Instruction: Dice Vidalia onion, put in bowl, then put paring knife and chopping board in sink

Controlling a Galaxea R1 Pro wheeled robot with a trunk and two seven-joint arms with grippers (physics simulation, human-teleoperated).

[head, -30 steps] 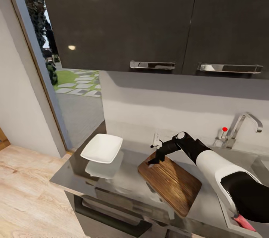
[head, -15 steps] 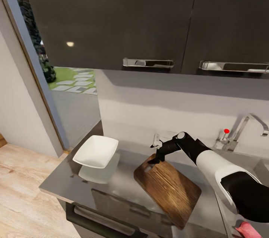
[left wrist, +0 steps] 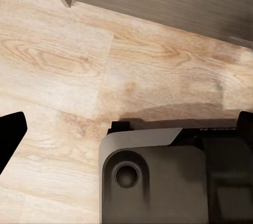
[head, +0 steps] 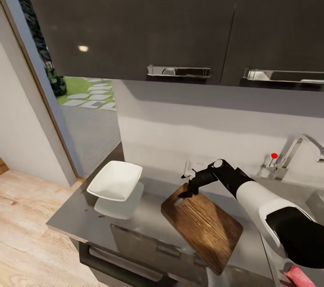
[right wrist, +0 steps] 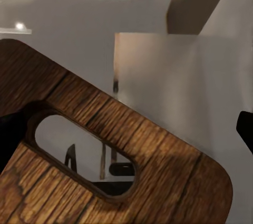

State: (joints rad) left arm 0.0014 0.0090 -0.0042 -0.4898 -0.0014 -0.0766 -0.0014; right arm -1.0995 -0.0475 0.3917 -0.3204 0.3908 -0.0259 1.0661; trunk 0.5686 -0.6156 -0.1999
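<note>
Hovering: right end effector (head: 185, 193), fingers spread, over chopping board (head: 204, 224) handle hole | left: cannot tell

Right claw (head: 185, 191) over the chopping board (head: 203, 225) handle end, bowl (head: 115, 180) well apart on countertop (head: 148, 219).

Home kitchen: grey countertop (head: 148, 221), dark wall cabinets (head: 148, 16) with chrome handles, chrome tap (head: 294, 152) with red knob, chopping board (head: 202, 221), white bowl (head: 115, 180), wood floor (head: 27, 237).
</note>
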